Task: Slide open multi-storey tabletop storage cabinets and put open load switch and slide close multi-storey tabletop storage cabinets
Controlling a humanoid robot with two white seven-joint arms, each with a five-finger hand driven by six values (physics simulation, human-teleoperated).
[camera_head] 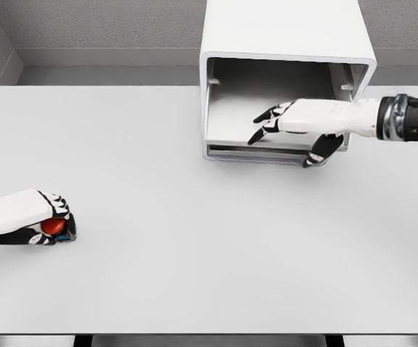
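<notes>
While our right hand (296, 123) hooks the front of the cabinet drawer (267, 119) to pull it open, our left hand (24, 217) clamps the switch (56, 227) low on the surface (194, 253); carrying it across to the drawer seems next.

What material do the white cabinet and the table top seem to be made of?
Cabinet: probably painted metal or hard plastic; smooth, matte white shell with rounded corners and a greyer inside. Table: perhaps laminate or coated board; flat, uniform pale grey, no grain, no gloss. A render, so uncertain.
</notes>
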